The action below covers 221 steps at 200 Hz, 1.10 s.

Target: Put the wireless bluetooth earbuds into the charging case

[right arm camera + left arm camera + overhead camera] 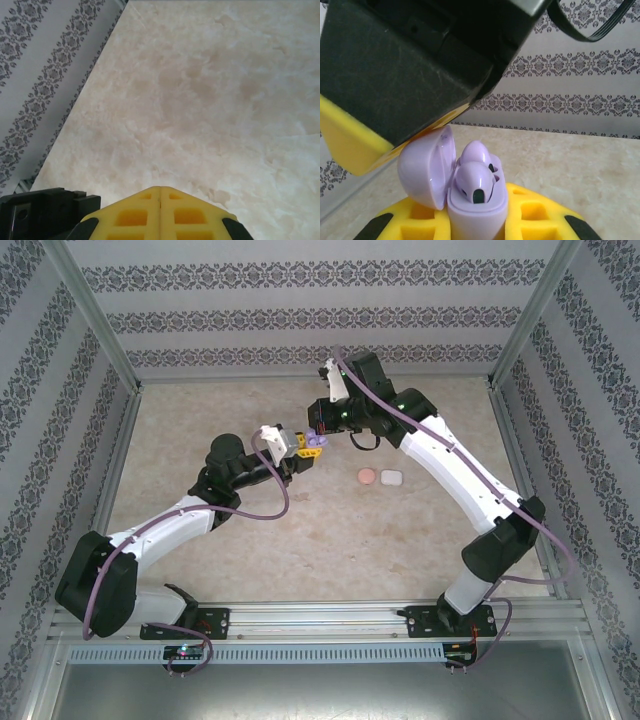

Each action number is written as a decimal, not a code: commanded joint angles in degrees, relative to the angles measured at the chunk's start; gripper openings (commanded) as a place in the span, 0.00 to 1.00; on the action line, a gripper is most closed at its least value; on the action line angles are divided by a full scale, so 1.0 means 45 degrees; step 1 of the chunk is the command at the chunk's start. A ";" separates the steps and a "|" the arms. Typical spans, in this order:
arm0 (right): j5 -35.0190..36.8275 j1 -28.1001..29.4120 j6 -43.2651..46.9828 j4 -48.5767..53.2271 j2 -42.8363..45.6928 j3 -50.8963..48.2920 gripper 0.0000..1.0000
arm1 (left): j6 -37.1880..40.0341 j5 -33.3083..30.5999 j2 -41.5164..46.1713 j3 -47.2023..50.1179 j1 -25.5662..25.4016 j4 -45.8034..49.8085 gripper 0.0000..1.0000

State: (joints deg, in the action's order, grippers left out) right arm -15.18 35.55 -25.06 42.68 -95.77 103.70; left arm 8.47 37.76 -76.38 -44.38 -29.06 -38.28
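On the left, the left gripper (296, 447) clamps the purple charging case (477, 220) upright above the table (200, 100). Its lid (422, 170) is hinged open, presumably to keep the sockets facing up. Both purple earbuds (477, 175) sit inside it. Just right of it, the right gripper (160, 210) has its fingers pressed together and empty at the lid's edge, likely poised to nudge it shut. Farther right, a pink case (368, 477) and a white case (390, 477) lie side by side.

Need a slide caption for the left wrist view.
Left gripper holds the open purple case, two purple earbuds seated inside, right gripper at its lid.
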 commanded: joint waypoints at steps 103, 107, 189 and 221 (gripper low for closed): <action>0.1943 -0.2856 -0.2669 -0.2055 0.5548 -0.7591 0.14 | -0.3296 -0.1404 -0.3006 -0.1936 -0.0028 0.1372 0.00; 0.2052 -0.2911 -0.2698 -0.2105 0.5568 -0.7796 0.15 | -0.3534 -0.1416 -0.3185 -0.2118 -0.0034 0.1695 0.00; 0.2392 -0.3869 -0.2750 -0.2955 0.5879 -1.0314 0.29 | -0.7464 -0.1247 -0.7327 -0.6150 -0.0062 0.8054 0.00; 0.2338 -0.3954 -0.2713 -0.3059 0.5861 -1.0466 0.30 | -0.8380 -0.1388 -0.8076 -0.6133 -0.0103 0.7981 0.00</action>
State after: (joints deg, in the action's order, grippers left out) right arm -5.54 18.35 -37.23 30.76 -70.63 57.49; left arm -23.31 31.27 -111.04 -70.54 -29.54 -5.34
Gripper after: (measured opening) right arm 0.296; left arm 0.186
